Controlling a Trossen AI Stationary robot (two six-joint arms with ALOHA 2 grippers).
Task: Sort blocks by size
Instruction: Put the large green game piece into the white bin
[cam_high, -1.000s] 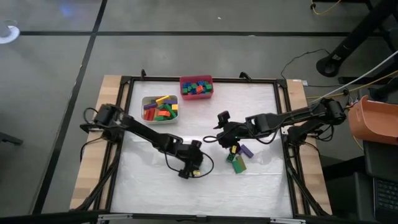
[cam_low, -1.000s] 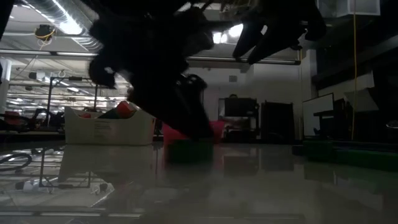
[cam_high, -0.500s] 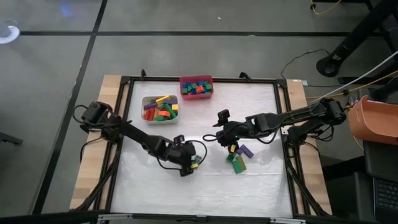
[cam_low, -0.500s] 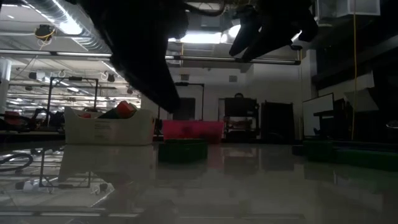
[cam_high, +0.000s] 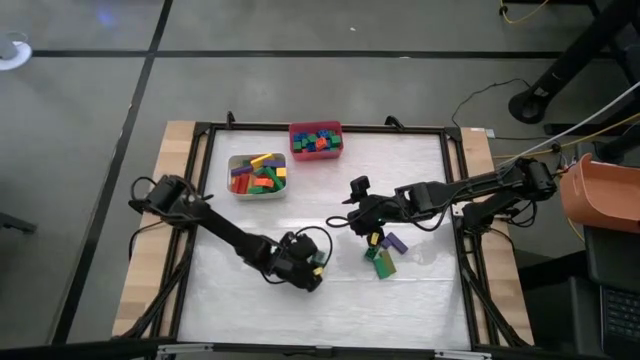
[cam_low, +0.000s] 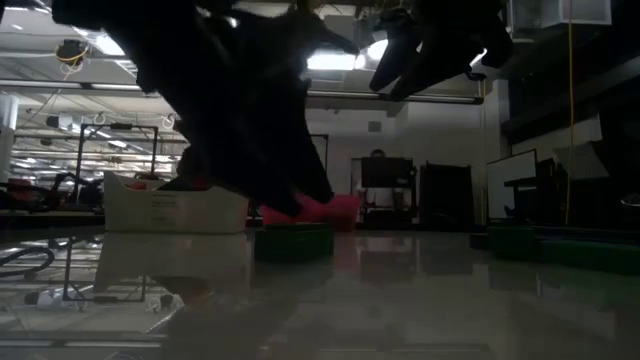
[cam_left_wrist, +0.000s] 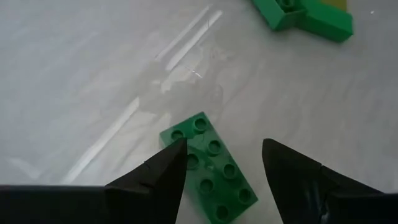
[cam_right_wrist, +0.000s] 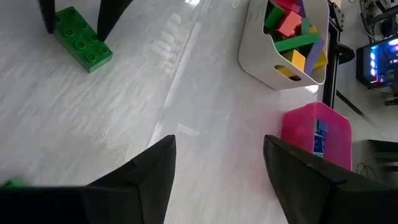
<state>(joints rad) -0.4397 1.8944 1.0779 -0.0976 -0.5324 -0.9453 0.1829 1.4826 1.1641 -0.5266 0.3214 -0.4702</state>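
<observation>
A green long block (cam_left_wrist: 211, 169) lies flat, studs up, on the white table near the middle front (cam_high: 320, 262). My left gripper (cam_left_wrist: 224, 148) hangs open over it, one finger on each side of the block; I cannot tell whether a finger touches it. The right wrist view shows the same block (cam_right_wrist: 84, 45) under those fingers. My right gripper (cam_right_wrist: 219, 142) is open and holds nothing; it hovers above the table's middle (cam_high: 355, 220). Beside it lies a small cluster of blocks (cam_high: 383, 255), green, yellow and purple.
A white bin (cam_high: 257, 176) with long blocks and a red bin (cam_high: 316, 140) with small blocks stand at the far edge. A black frame (cam_high: 455, 200) borders the white table. Bare table lies at the near left and near right.
My left gripper has rolled about its own line and stayed over the green block. The block has kept its place. The gripper's fingers have stayed open.
</observation>
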